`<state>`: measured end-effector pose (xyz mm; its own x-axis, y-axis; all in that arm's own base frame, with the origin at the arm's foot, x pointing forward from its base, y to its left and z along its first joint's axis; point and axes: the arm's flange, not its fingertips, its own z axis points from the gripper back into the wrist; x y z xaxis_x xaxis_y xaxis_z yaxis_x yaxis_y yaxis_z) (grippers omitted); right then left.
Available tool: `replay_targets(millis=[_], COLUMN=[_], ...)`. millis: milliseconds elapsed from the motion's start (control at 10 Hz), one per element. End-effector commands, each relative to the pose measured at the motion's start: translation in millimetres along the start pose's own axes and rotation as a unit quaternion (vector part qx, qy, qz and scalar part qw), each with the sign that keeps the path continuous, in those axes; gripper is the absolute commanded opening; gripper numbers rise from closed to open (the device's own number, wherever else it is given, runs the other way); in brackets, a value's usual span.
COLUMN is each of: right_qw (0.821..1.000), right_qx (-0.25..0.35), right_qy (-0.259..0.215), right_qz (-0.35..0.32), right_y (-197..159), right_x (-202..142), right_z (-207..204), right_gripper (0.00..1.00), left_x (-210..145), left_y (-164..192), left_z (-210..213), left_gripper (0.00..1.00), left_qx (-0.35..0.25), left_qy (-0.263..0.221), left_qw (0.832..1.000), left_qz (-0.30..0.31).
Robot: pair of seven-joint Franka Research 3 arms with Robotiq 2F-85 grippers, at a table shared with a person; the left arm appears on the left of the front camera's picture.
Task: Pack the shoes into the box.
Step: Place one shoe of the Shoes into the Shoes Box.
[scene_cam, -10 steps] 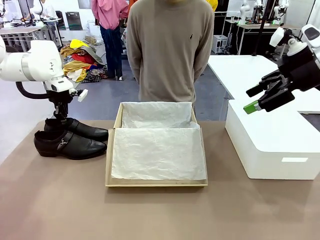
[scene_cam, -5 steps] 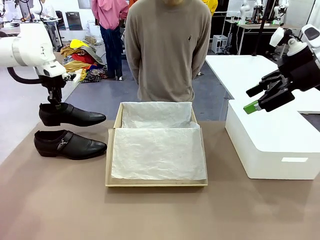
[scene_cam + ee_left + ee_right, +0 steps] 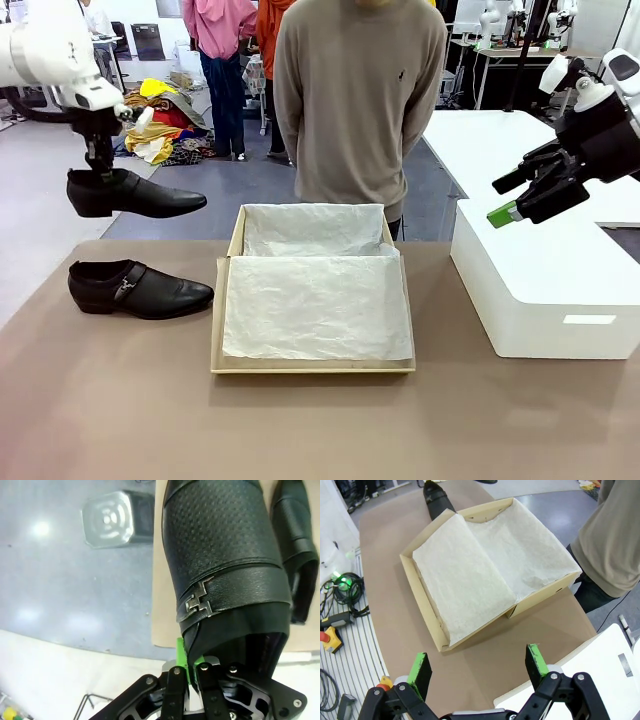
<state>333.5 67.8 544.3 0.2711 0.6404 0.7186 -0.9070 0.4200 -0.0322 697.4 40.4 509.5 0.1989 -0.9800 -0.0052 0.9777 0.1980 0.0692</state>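
Black glossy leather is showing on the held shoe point(image 3: 135, 194), which the left gripper point(image 3: 99, 165) is clamping at the heel end. In the left wrist view its green pads point(image 3: 180, 652) are pinching narrowly on the collar rim, just behind the buckled strap point(image 3: 200, 602). This shoe is hanging roughly level in the air, above the table's point(image 3: 300, 430) left end, with its toe pointing toward the robot's right. The second shoe point(image 3: 140, 288) is lying on the table directly below, just beside the left wall of the box point(image 3: 217, 330), toe toward it and buckle facing the camera. The box is sitting open at mid-table, with white tissue paper point(image 3: 315, 305) covering its floor and the flap lid on the near side. The right gripper point(image 3: 505, 198) is hovering over the white bin point(image 3: 545, 290), fingers spread wide and gripping nothing. A person point(image 3: 360, 100) is standing behind the box.
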Motion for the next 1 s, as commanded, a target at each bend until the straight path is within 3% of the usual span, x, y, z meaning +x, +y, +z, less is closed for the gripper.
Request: replay_targets(millis=[0,300,600,900], right_qw=[1.000,1.000,1.000,1.000], right_qx=[0.006,0.006,0.006,0.006], right_qy=[-0.013,-0.013,-0.013,-0.013], right_qz=[0.002,0.002,0.002,0.002], right_y=[-1,-1,-1,-1], right_x=[1,1,1,1], right_z=[-1,-1,-1,-1], right_gripper=[1.00,1.00,1.00,1.00], left_x=[19,55,91,106], left_y=[-7,-48,-80,-95], left_z=[33,63,72,75], left_gripper=[0.00,0.00,0.00,0.00], left_qx=[-0.009,0.019,0.030,0.003], left_qy=[0.007,-0.001,-0.005,-0.011], left_qw=[1.000,0.999,0.999,1.000], left_qz=[0.024,0.036,0.008,-0.005])
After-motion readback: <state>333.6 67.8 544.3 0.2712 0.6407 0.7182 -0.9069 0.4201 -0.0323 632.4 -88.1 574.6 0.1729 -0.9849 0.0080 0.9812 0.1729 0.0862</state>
